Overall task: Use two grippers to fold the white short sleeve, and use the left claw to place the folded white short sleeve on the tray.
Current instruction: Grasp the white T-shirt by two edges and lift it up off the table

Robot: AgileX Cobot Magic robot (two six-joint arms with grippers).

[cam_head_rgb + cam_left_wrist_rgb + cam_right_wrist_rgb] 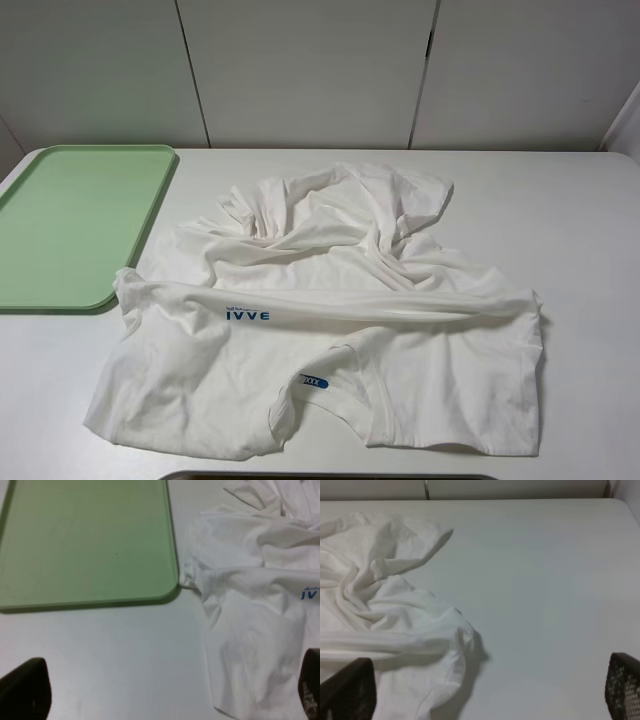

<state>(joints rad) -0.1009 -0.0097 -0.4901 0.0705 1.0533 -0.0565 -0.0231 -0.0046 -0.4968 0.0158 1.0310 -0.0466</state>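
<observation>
The white short sleeve [400,300] lies crumpled and partly folded over itself in the middle of the table, blue lettering [247,316] and blue neck tag [314,381] facing up. The pale green tray [70,220] lies empty at the far left, its corner just touching the shirt's edge [187,577]. Neither gripper shows in the exterior high view. In the left wrist view the left gripper [167,695] is open above the table beside the shirt's left side [250,645]. In the right wrist view the right gripper [485,690] is open above the shirt's right edge [420,625].
White cabinet panels [300,70] stand behind the white table [580,220]. A thin dark strip [330,476] shows at the table's near edge. Bare table surface shows right of the shirt [545,580] and in front of the tray [100,650].
</observation>
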